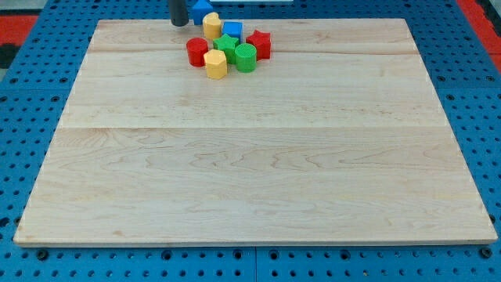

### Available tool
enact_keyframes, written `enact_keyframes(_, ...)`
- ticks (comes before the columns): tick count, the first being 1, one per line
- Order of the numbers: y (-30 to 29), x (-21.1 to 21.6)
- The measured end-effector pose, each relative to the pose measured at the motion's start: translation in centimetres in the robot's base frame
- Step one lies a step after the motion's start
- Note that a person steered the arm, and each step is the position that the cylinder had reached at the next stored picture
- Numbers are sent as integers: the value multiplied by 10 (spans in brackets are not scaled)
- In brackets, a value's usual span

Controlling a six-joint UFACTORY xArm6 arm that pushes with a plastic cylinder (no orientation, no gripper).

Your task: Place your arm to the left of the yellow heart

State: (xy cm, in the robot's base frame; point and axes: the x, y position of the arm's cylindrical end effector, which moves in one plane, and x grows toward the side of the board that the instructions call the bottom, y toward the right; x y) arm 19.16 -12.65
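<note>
The yellow heart [211, 25] stands near the top edge of the wooden board [258, 157], at the top of a cluster of blocks. My tip [180, 23] is just to the view's left of the yellow heart, a small gap apart, at the board's top edge. A blue block [201, 9] sits above the heart, just right of the rod. Another blue block [232, 31] is right of the heart.
Below the heart lie a red cylinder [196, 52], a yellow hexagon-like block [215, 64], a green star [225, 45], a green cylinder [246, 56] and a red star [259, 44]. A blue pegboard [31, 117] surrounds the board.
</note>
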Motion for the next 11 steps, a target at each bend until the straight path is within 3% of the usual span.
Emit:
enact_keyframes(2, 23, 1)
enact_keyframes(4, -13, 79)
enact_keyframes(5, -73, 62)
enact_keyframes(6, -73, 30)
enact_keyframes(7, -42, 0)
enact_keyframes(9, -40, 0)
enact_keyframes(11, 4, 0)
